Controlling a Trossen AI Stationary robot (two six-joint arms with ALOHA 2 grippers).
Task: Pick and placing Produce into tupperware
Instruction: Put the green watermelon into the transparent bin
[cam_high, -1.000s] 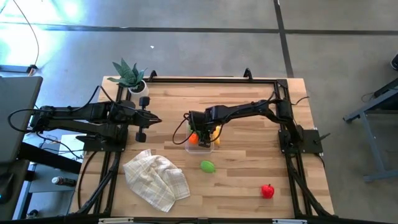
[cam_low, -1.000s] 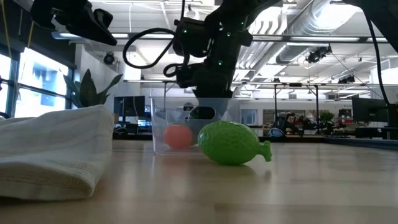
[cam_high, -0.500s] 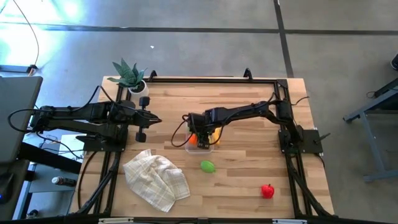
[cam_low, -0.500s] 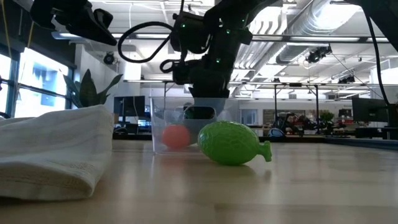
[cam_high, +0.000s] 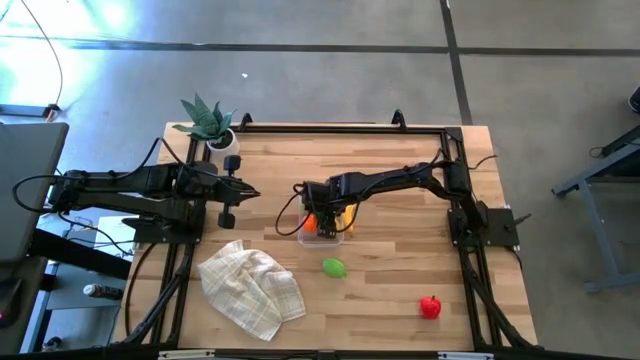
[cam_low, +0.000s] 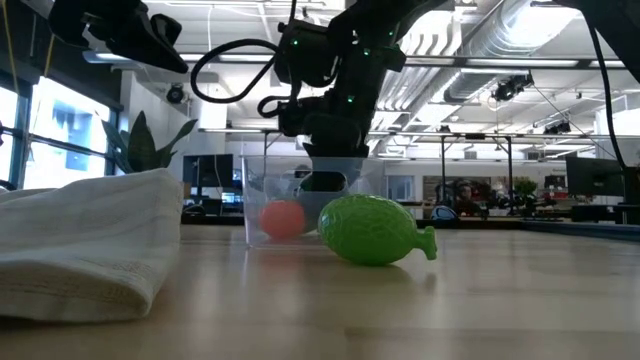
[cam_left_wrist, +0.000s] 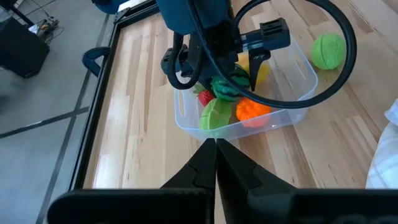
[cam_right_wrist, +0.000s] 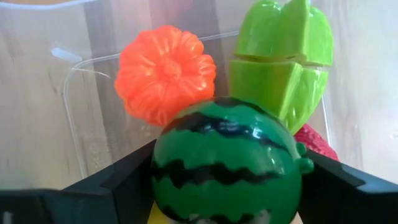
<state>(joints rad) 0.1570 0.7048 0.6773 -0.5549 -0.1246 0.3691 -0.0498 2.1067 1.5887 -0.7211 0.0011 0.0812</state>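
The right gripper (cam_right_wrist: 227, 186) is down inside the clear tub (cam_left_wrist: 292, 112), its fingers spread on either side of a toy watermelon (cam_right_wrist: 227, 165) and touching it. An orange (cam_right_wrist: 165, 71) and green pepper (cam_right_wrist: 283, 56) lie just beyond.

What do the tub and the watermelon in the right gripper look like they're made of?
Tub: clear, thin plastic, since the wood shows through its walls. Watermelon: apparently hard glossy plastic, painted green with dark stripes and bright highlights, sitting between the right gripper fingers inside the tub.
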